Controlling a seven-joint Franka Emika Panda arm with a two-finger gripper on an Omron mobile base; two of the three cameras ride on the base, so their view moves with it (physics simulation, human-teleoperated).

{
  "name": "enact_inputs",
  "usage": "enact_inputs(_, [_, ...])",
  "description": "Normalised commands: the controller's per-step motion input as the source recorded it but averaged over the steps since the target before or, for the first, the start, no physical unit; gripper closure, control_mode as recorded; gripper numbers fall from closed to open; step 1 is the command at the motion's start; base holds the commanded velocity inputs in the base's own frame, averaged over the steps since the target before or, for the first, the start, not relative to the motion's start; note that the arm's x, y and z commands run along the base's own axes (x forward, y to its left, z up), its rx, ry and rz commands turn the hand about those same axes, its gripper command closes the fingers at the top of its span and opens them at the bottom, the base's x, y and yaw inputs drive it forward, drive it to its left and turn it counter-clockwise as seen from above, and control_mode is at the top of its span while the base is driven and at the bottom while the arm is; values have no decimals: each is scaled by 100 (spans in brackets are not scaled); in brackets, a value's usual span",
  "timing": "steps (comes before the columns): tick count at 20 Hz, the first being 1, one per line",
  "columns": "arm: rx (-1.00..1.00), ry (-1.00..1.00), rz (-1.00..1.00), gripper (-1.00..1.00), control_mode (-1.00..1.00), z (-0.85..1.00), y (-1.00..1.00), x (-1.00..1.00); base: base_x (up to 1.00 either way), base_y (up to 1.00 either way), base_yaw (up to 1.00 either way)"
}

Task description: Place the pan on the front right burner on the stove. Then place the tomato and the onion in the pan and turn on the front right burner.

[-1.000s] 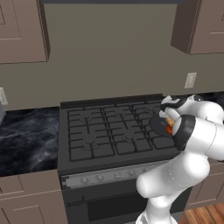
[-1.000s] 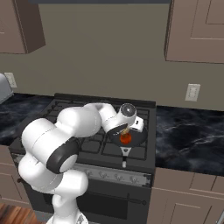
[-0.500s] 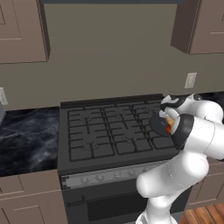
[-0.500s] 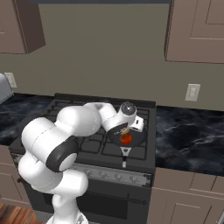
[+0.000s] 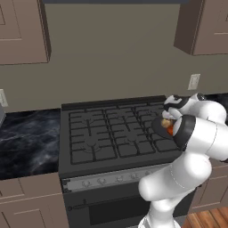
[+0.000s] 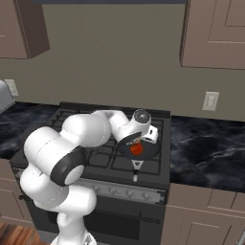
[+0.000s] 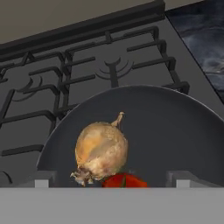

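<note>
A plain kitchen: beige wall, brown cupboards overhead, black marbled tabletop (image 6: 206, 148) on both sides of the wide dark grey gas stove (image 5: 111, 147) with its black grates and silver strip of knobs. From where I stand, the round shallow dark frying pan (image 6: 148, 150) sits over the front right burner (image 6: 155, 162), its short handle with the pale tip pointing out toward the front edge, where it is clear of the flame and easy to reach.

Both vegetables are inside the pan. The small tan-yellow onion (image 7: 101, 150) with its thin pointed tip lies toward the pan's left side in the hand view, and the glossy red-orange tomato (image 7: 124, 180) lies right against it, partly cut off at the bottom of that view. In the right base view the tomato shows as a red spot under the hand.

The white arm's fingers (image 7: 113, 178) hang just above the pan, spread wide to either side of the onion and gripping nothing. They look opened so that the onion stays in the pan instead of coming away with the hand.

As I judge it, the placing is done and what's left is the knob on the silver strip (image 5: 111, 178) for the front right burner. Which knob that is, I can't tell from here.
</note>
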Motion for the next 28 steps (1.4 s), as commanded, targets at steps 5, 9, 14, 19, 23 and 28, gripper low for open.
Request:
enact_inputs(5, [0, 0, 0, -100, -100, 16, 0, -9, 0, 0, 0])
enact_inputs(9, [0, 0, 0, -100, -100, 18, -1, -16, 0, 0, 0])
enact_inputs(14, [0, 0, 0, -100, -100, 24, -10, -34, 0, 0, 0])
enact_inputs(19, [0, -6, 0, -100, -100, 4, -18, -40, 0, 0, 0])
enact_inputs(23, [0, -14, 0, -100, -100, 0, -3, -25, 0, 0, 0])
enact_inputs(28, [0, -22, 0, -100, -100, 0, 0, -27, 0, 0, 0])
